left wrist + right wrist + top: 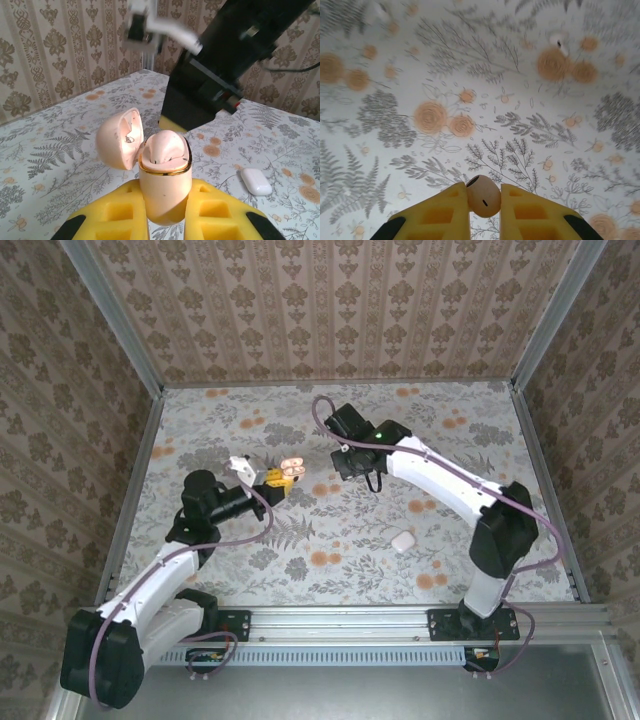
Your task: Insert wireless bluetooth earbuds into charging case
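My left gripper (pixel 165 202) is shut on a peach charging case (pixel 165 185), held upright with its lid (pixel 119 137) swung open to the left. A rounded peach piece (pixel 165 145) sits in the case's gold-rimmed top. In the top view the case (pixel 291 470) is at the left gripper (pixel 274 484), left of centre. My right gripper (pixel 484 199) is shut on a small rounded peach earbud (pixel 483 196) with a dark slot, above the table. The right gripper (pixel 352 466) hangs just right of the case. A tiny white earbud (pixel 559 41) lies on the table farther off.
A white rounded-square box (pixel 403 540) lies on the floral tablecloth right of centre, also in the left wrist view (pixel 256 181). The right arm's black wrist (pixel 220 65) looms close behind the case. Patterned walls enclose the table on three sides.
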Robot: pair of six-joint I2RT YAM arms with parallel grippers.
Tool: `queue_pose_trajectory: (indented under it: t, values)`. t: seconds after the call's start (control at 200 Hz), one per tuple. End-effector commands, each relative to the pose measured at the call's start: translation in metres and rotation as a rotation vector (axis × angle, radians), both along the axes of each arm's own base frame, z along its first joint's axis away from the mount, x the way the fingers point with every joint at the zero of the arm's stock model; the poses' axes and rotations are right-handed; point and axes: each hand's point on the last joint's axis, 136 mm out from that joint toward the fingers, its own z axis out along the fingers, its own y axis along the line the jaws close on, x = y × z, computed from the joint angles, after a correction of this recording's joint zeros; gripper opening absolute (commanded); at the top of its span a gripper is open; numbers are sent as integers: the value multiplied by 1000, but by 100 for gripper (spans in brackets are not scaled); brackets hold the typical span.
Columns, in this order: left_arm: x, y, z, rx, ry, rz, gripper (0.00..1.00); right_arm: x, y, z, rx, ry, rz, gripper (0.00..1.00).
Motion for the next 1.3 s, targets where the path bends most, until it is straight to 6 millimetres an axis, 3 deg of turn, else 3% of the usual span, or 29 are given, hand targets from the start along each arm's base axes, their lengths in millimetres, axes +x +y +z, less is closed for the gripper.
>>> queue_pose_trajectory:
  t: [0.0, 0.13, 0.385, 1.03, 1.05, 1.295]
  values:
    - [-4, -8, 24, -25, -59, -49, 0, -8, 1, 41, -75, -158, 82, 17]
    - [-5, -11, 27, -27, -63, -62, 0, -21, 15, 78, -73, -284, 160, 16]
    - [-12, -18, 35, -41, -57, -118, 0, -50, 47, 120, 5, -434, 338, 17]
    - [-25, -23, 43, -74, -109, -164, 0, -74, 67, 129, 147, -464, 477, 19]
    - [-25, -23, 43, -73, -109, -166, 0, -78, 62, 140, 163, -488, 480, 19]
    - [-29, -26, 47, -75, -101, -199, 0, -81, 63, 138, 107, -490, 553, 19]
